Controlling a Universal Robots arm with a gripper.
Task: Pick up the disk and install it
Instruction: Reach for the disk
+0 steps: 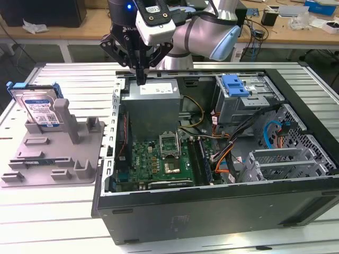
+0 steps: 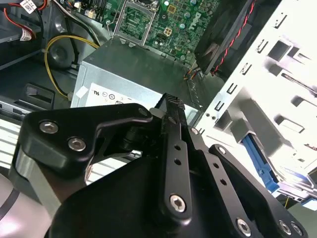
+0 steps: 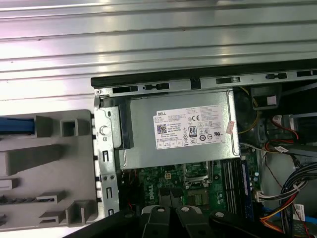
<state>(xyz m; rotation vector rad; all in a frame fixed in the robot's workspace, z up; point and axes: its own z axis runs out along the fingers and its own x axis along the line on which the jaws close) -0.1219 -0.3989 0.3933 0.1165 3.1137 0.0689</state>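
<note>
Lower edge of the disk [image 1: 38,107] behind the grey holder [image 1: 53,159], label print too small

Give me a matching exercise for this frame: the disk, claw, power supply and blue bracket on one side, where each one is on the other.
Things:
1. disk
2. claw
3. power supply
4. blue bracket

Places:
A. on the drive cage inside the computer case
B. propped upright on the grey holder, outside the case
C. hanging over the case's edge by the power supply, shut and empty
D. inside the case beside the motherboard, white label facing up

Pairs: 1-B; 2-C; 3-D; 4-A
</note>
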